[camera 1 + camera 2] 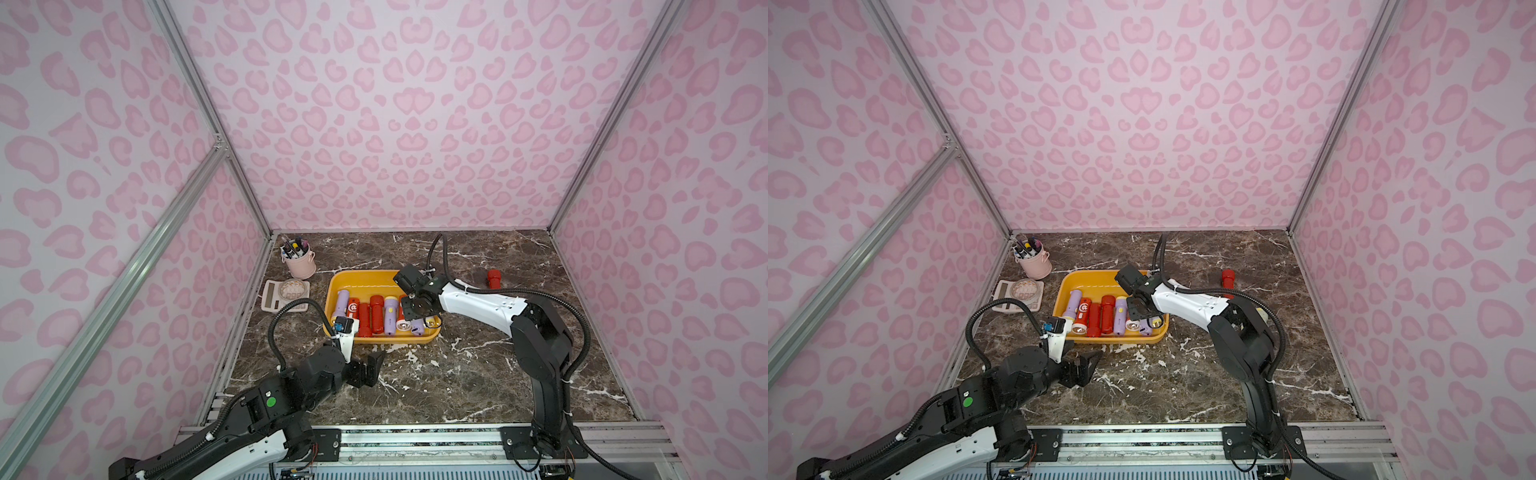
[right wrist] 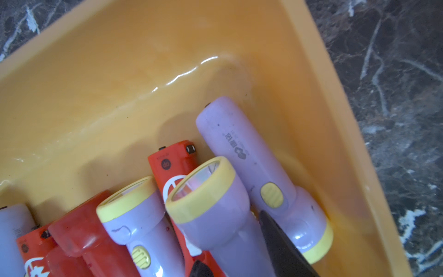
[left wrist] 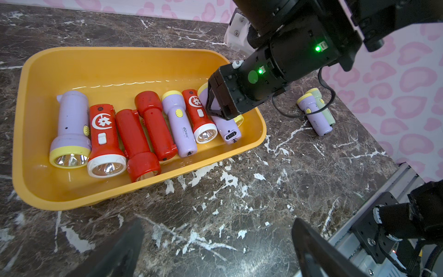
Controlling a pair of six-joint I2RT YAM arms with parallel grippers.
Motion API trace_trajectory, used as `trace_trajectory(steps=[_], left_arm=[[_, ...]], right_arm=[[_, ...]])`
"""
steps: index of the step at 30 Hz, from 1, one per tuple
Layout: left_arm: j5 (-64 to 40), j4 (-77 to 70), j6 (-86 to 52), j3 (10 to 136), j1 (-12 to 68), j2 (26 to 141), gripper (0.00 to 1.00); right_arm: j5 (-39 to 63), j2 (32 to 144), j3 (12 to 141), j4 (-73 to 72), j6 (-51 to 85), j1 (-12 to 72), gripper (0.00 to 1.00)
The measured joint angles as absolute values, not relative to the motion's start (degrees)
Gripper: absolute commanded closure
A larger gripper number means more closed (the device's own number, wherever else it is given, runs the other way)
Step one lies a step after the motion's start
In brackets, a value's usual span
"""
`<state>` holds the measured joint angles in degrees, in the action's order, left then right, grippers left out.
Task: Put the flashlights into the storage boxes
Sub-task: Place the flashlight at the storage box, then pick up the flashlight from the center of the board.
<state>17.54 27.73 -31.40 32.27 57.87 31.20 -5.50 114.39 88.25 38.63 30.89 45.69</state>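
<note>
left end effector (image 3: 218,225): jaws apart | right end effector (image 2: 235,247): astride lilac flashlight (image 2: 215,215) in yellow tray (image 2: 143,72); grip unclear

The dark brown marble tabletop (image 1: 457,374) carries a yellow tray (image 1: 382,340) near its middle. A pink pen cup (image 1: 300,264) and a beige calculator (image 1: 272,297) are in the far left corner. One red flashlight (image 1: 493,279) lies to the right of the tray. A lilac flashlight (image 3: 314,117) lies just beside a pale green flashlight (image 3: 327,112).

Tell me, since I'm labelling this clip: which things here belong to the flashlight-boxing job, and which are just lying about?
Job: yellow tray, flashlights lying in it, red flashlight out on the table, lilac flashlight and pale green flashlight side by side on the table.
Lying about: pink pen cup, beige calculator.
</note>
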Motion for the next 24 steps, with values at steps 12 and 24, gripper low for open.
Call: trace_trajectory(steps=[12,24], left_arm=[[17.5,28.0,-31.4,34.5,57.9,35.2,0.02],[14.7,23.8,-29.9,39.4,57.8,47.5,0.01]], right_arm=[[-8.7,102.1,84.1,39.0,28.7,42.7,0.41],[-8.3,90.2,65.8,36.2,25.3,24.6,0.41]])
